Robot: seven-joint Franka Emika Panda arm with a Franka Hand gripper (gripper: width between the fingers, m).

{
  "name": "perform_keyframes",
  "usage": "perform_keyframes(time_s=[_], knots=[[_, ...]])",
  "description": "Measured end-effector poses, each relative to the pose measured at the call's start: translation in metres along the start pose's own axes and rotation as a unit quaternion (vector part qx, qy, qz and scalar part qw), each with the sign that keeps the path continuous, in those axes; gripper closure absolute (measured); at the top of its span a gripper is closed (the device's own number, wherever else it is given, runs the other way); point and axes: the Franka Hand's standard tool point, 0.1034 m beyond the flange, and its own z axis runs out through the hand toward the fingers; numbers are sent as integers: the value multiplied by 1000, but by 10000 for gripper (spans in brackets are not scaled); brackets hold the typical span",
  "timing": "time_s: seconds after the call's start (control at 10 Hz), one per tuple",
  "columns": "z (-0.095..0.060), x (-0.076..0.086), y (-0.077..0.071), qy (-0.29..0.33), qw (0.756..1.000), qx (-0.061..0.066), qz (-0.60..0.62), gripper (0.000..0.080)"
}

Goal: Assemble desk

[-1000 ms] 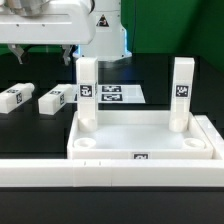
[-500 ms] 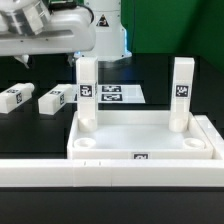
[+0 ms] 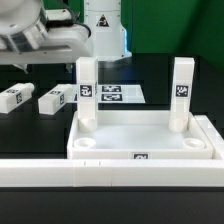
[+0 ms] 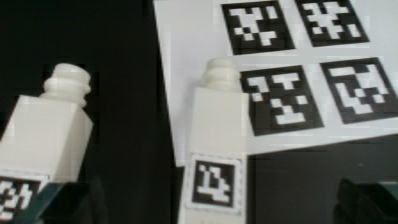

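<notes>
The desk's white tabletop lies tray-like in the middle of the table. Two white legs stand upright in its far corner sockets, each with a black-and-white tag. Two loose legs lie on the black table at the exterior view's left. My gripper hangs open above them, holding nothing. In the wrist view a tagged loose leg lies lined up between my dark fingertips, and the other leg lies beside it. My gripper is wide open there.
The marker board lies flat behind the tabletop, and shows close beside the loose leg as the marker board in the wrist view. A long white low wall runs along the front, against the tabletop's near edge.
The arm has tilted and come lower over the two loose legs. The jaws stay open. The tabletop and legs have not moved.
</notes>
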Motion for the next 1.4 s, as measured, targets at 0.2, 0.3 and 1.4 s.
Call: perform_keyframes(time_s=[0.2,0.3,1.4], knots=[[18,5,8,-6,1000,-5,3,151],[18,6,9,-7,1000,-4,3,151],[16,18,16,-25,1000,-7,1,151]])
